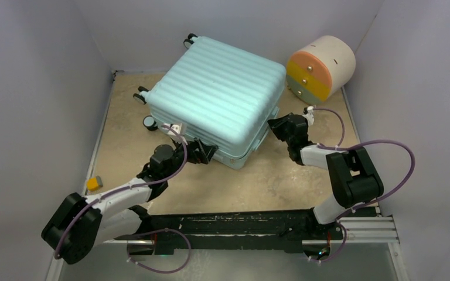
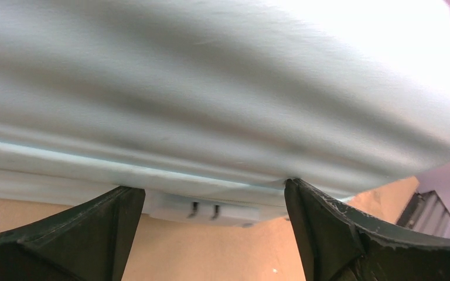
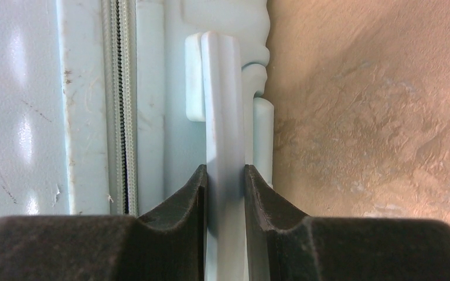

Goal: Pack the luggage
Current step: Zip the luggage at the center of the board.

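The pale teal ribbed luggage [image 1: 220,93] lies shut and flat on the tan table, wheels to the far left. My left gripper [image 1: 206,151] is open at the near side of the luggage [image 2: 211,88], its fingertips [image 2: 296,193] against the shell's lower edge, either side of a small pale lock block [image 2: 205,209]. My right gripper [image 1: 276,126] is at the luggage's right side, shut on the pale teal side handle [image 3: 224,117]. The zip [image 3: 117,105] runs just left of that handle.
A round cream drawer unit [image 1: 321,67] with orange, yellow and green fronts lies on its side at the back right. A small orange and grey block [image 1: 94,184] sits by the left wall. White walls close in the table on three sides.
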Robot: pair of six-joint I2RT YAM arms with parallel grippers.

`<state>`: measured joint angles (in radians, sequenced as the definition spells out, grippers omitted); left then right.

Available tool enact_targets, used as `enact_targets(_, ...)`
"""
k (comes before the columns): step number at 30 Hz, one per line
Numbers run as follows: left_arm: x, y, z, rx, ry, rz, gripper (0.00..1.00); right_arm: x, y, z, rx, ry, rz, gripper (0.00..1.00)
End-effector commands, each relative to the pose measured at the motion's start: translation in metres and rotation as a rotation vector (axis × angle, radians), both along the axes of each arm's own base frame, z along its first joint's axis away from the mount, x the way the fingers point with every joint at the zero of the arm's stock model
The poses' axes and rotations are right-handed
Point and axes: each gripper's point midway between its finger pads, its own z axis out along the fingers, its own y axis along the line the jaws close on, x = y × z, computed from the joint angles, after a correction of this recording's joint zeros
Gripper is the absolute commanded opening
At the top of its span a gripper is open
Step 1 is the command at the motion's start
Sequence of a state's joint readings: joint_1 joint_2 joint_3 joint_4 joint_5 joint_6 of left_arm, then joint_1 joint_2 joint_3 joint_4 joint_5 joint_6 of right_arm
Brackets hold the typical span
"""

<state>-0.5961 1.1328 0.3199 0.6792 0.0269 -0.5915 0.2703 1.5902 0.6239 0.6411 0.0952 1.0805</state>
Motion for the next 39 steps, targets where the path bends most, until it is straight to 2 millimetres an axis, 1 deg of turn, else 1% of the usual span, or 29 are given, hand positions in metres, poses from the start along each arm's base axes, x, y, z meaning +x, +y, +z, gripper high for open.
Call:
enact_targets(1, -0.022, -0.020, 0.060, -0.057, -0.088, -0.098, 0.95, -0.083, 0.065, -0.043, 0.087, 0.283, 0.295, 0.00)
enact_targets(3, -0.043, -0.021, 0.052, -0.043, -0.034, -0.150, 0.95, -0.088, 0.063, -0.043, 0.075, 0.277, 0.305, 0.00)
enact_targets(5, -0.066, -0.024, 0.050, -0.040, -0.018, -0.205, 0.95, -0.093, 0.062, -0.045, 0.067, 0.273, 0.321, 0.00)
enact_targets(7, -0.084, -0.027, 0.053, -0.050, -0.025, -0.245, 0.95, -0.097, 0.064, -0.049, 0.072, 0.278, 0.335, 0.00)
enact_targets(9, -0.095, -0.036, 0.058, -0.056, -0.031, -0.287, 0.95, -0.099, 0.064, -0.054, 0.075, 0.287, 0.342, 0.00)
enact_targets(11, -0.100, -0.046, 0.054, -0.025, -0.020, -0.314, 0.95, -0.101, 0.065, -0.058, 0.082, 0.293, 0.342, 0.00)
enact_targets(12, -0.102, -0.051, 0.049, 0.003, -0.008, -0.320, 0.95, -0.102, 0.065, -0.059, 0.088, 0.295, 0.344, 0.00)
enact_targets(14, -0.100, -0.054, 0.037, 0.044, 0.015, -0.306, 0.93, -0.103, 0.067, -0.059, 0.094, 0.297, 0.345, 0.00)
enact_targets(18, -0.089, -0.043, 0.024, 0.054, 0.032, -0.206, 0.92, -0.103, 0.069, -0.056, 0.094, 0.290, 0.351, 0.00)
enact_targets(20, -0.087, -0.038, 0.018, 0.048, 0.036, -0.179, 0.91, -0.102, 0.071, -0.055, 0.093, 0.288, 0.353, 0.00)
enact_targets(22, -0.086, -0.040, 0.015, 0.042, 0.044, -0.180, 0.88, -0.100, 0.072, -0.054, 0.095, 0.284, 0.354, 0.00)
enact_targets(25, -0.085, -0.044, 0.012, 0.042, 0.052, -0.186, 0.82, -0.101, 0.073, -0.055, 0.100, 0.285, 0.355, 0.00)
enact_targets(27, -0.083, -0.047, 0.010, 0.054, 0.060, -0.186, 0.80, -0.101, 0.075, -0.054, 0.115, 0.285, 0.355, 0.00)
enact_targets(28, -0.082, -0.049, 0.005, 0.081, 0.075, -0.189, 0.80, -0.102, 0.075, -0.054, 0.120, 0.285, 0.357, 0.00)
enact_targets(32, -0.079, -0.055, 0.006, 0.118, 0.070, -0.211, 0.77, -0.102, 0.076, -0.053, 0.123, 0.283, 0.362, 0.00)
enact_targets(39, -0.074, -0.063, 0.009, 0.125, 0.045, -0.228, 0.73, -0.104, 0.077, -0.054, 0.121, 0.286, 0.369, 0.00)
